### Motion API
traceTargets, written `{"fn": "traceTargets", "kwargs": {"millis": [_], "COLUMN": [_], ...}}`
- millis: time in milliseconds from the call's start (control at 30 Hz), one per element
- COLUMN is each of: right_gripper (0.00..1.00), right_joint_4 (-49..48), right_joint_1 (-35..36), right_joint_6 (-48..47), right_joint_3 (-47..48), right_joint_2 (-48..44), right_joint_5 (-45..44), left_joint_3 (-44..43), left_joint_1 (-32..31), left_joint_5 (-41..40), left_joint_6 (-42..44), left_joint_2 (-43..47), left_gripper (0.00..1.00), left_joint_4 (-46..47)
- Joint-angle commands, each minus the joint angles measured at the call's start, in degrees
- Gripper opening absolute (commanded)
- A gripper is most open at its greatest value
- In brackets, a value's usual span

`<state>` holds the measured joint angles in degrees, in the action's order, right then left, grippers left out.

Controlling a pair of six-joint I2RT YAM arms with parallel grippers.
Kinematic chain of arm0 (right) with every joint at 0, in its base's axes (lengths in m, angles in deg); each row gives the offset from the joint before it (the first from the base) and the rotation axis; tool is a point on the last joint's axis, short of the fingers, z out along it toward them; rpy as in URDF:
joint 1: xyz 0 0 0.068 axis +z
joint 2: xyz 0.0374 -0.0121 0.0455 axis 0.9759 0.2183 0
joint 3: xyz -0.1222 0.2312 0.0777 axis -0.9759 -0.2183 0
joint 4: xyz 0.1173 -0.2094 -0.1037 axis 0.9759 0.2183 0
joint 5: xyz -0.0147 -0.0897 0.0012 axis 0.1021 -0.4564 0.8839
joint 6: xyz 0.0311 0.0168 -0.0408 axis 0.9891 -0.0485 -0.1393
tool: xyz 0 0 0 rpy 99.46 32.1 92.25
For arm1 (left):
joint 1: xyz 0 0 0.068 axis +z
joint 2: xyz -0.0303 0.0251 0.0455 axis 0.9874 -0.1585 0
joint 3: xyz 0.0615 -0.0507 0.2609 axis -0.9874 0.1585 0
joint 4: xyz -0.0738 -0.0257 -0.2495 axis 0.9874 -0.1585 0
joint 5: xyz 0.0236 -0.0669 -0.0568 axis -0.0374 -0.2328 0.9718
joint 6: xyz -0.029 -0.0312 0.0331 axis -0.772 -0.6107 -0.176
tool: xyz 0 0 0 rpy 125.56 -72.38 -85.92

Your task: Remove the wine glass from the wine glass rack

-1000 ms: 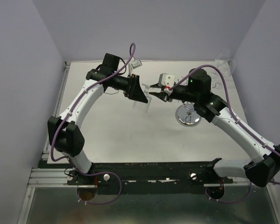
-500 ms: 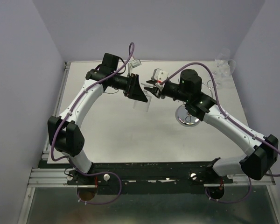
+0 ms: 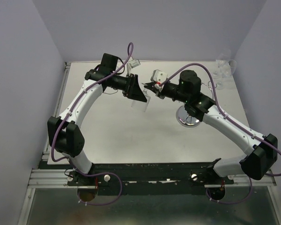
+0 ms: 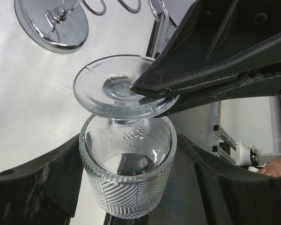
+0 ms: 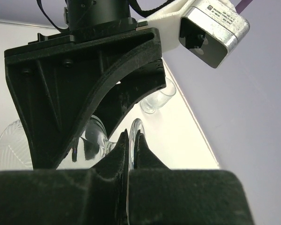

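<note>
The wine glass (image 4: 126, 178) is clear with a ribbed bowl and a round foot (image 4: 107, 91). It is off the rack and held in the air between both arms; in the top view it shows faintly (image 3: 141, 101). My left gripper (image 4: 126, 187) (image 3: 139, 93) is shut on the bowl, one finger on each side. My right gripper (image 5: 131, 136) (image 3: 150, 88) is shut on the edge of the foot (image 5: 135, 127), with its black fingers (image 4: 210, 70) coming in from the right. The chrome wine glass rack (image 3: 189, 117) (image 4: 51, 23) stands on the table under my right arm.
More clear glasses stand at the back right corner of the table (image 3: 223, 65). One of them shows in the right wrist view (image 5: 157, 101). Lilac walls enclose the table on three sides. A black rail runs along the near edge (image 3: 154, 168).
My right arm has shifted a little beside my left gripper, and its fingers have closed on the glass foot. The left arm has barely moved.
</note>
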<state>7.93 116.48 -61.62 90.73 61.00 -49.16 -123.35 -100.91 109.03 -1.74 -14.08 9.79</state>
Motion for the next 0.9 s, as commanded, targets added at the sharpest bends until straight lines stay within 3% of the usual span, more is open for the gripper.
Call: {"fn": "traceTargets", "kwargs": {"millis": [0,33,100,267,400,567,767,867], "right_gripper": [0.01,0.01,0.01,0.01,0.01,0.01,0.01,0.01], "right_joint_4": [0.2,0.0,-0.2,-1.5,-1.6,-1.1,-1.2,-1.6], "right_joint_1": [0.1,0.1,0.1,0.0,-1.1,-3.5,-5.0,-5.8], "right_joint_6": [1.0,1.4,2.6,7.6,15.6,26.1,33.3,36.5], "right_joint_3": [-1.2,-1.5,-2.2,-4.2,-4.2,-3.3,-2.5,-2.5], "right_joint_2": [1.4,1.2,0.8,0.2,0.4,1.5,2.5,2.7], "right_joint_5": [-1.4,-1.8,-2.8,-6.9,-9.5,-9.6,-6.6,-4.2], "left_joint_3": [-0.6,-0.5,-0.5,2.6,11.4,25.1,31.6,34.5], "left_joint_1": [-0.7,-0.4,-0.4,0.4,0.5,0.3,0.0,-0.5], "left_joint_5": [1.1,-0.1,-3.7,-12.7,-21.2,-30.0,-30.0,-31.4], "left_joint_6": [1.2,1.8,3.4,3.8,4.5,13.1,31.5,36.8], "left_joint_2": [2.3,2.6,3.4,8.6,18.8,31.5,39.9,42.2], "left_gripper": [0.15,0.29,0.48,0.70,0.81,0.85,0.86,0.81], "left_joint_4": [0.1,0.0,-0.3,5.8,18.6,29.2,26.2,27.1]}}
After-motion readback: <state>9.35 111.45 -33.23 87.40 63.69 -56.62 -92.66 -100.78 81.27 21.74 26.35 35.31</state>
